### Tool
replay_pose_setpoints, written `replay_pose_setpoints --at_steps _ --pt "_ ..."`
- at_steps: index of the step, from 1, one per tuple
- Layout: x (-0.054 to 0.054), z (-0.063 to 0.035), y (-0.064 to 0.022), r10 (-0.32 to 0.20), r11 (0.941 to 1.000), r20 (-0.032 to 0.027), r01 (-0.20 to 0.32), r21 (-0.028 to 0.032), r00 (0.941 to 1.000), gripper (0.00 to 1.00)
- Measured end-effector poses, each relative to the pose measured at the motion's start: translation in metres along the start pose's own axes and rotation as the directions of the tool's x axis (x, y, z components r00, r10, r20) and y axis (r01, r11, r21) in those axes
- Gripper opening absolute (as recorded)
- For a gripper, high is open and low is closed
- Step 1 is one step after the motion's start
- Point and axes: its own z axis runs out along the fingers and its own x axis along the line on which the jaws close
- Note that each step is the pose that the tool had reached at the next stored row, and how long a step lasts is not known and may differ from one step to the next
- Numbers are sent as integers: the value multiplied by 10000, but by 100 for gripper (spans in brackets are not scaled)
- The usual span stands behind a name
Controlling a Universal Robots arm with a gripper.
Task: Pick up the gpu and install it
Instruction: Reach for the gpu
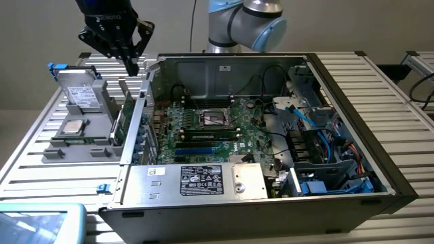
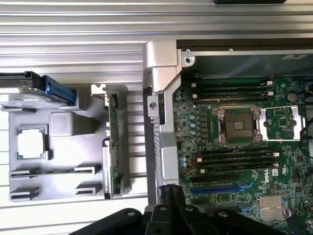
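The gripper is hovering, pinched narrow and empty, above the gpu, which is standing on edge in the tray beside the case, so pickup and install are both waiting.

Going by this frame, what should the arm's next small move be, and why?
Likely a small sideways shift of the gripper away from the computer case, to centre it over the graphics card, before lowering. The card stands on edge in the grey holder, untouched, and the wrist view puts the gripper nearer the case wall than the card.
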Motion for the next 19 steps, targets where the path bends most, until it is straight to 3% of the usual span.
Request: replay_pose_setpoints --at_steps 10,19 --pt "448 -3 -18 0 10000 -3 0 0 10000 12" --pt "642 94 -37 -131 9999 -6 131 -14 9999 12"
